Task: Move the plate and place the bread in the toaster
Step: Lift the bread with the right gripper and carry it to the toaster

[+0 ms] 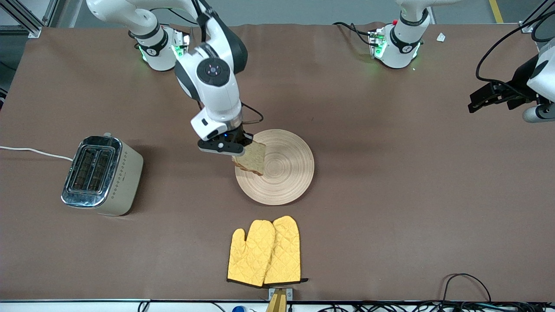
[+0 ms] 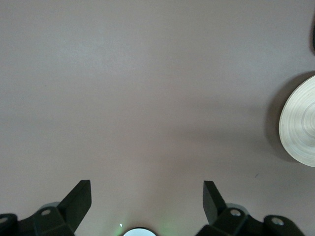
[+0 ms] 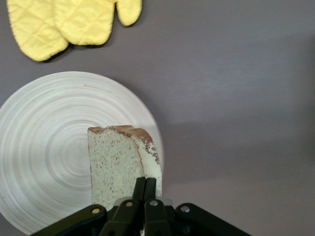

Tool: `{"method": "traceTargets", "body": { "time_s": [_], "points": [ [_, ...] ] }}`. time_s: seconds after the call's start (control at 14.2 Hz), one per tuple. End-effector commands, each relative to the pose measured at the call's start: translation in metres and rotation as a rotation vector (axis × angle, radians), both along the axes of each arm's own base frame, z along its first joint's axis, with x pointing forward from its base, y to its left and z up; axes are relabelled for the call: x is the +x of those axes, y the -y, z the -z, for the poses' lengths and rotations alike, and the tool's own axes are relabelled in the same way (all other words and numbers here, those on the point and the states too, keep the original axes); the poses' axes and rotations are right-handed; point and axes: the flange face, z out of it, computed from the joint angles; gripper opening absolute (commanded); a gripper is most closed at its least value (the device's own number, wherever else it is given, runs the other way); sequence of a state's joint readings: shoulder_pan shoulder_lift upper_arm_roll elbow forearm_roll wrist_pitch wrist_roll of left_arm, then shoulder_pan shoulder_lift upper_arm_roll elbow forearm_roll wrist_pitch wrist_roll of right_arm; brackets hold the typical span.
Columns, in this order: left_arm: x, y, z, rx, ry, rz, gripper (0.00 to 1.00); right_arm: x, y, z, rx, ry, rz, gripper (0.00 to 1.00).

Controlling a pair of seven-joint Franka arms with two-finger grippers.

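My right gripper (image 1: 243, 149) is shut on the slice of speckled bread (image 1: 253, 159) and holds it on edge over the rim of the round wooden plate (image 1: 284, 177), on the side toward the right arm's end. In the right wrist view the fingers (image 3: 146, 183) pinch the bread (image 3: 115, 157) over the plate (image 3: 44, 147). The cream toaster (image 1: 102, 175) with chrome top stands toward the right arm's end of the table, slots up. My left gripper (image 1: 475, 104) waits open and empty over bare table at the left arm's end; its wrist view (image 2: 146, 189) shows the plate's edge (image 2: 300, 125).
A pair of yellow oven mitts (image 1: 264, 251) lies nearer the front camera than the plate and also shows in the right wrist view (image 3: 69, 22). The toaster's white cord (image 1: 34, 151) runs off the table's end. Brown table (image 1: 390, 195) surrounds the plate.
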State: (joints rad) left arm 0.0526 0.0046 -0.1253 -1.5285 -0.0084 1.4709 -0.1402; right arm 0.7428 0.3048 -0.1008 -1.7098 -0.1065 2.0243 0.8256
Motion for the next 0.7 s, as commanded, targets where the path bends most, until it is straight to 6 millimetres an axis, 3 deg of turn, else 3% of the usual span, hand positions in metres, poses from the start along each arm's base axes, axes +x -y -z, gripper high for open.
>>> {"method": "traceTargets", "body": {
  "time_s": [0.0,0.14,0.35,0.63],
  "points": [
    [-0.003,0.001,-0.002,-0.014,0.012,0.005,1.0,0.001,0.02,-0.052,-0.114,-0.032,-0.042,0.0],
    [-0.003,0.001,-0.002,-0.014,0.012,0.005,1.0,-0.001,0.05,-0.083,-0.204,-0.036,-0.071,0.0],
    [-0.003,0.001,-0.002,-0.014,0.012,0.003,1.0,-0.007,0.086,-0.105,-0.373,-0.071,-0.075,0.0],
    [-0.003,0.002,-0.002,-0.014,0.012,0.005,1.0,-0.009,0.118,-0.11,-0.628,-0.108,-0.05,0.0]
  ]
}}
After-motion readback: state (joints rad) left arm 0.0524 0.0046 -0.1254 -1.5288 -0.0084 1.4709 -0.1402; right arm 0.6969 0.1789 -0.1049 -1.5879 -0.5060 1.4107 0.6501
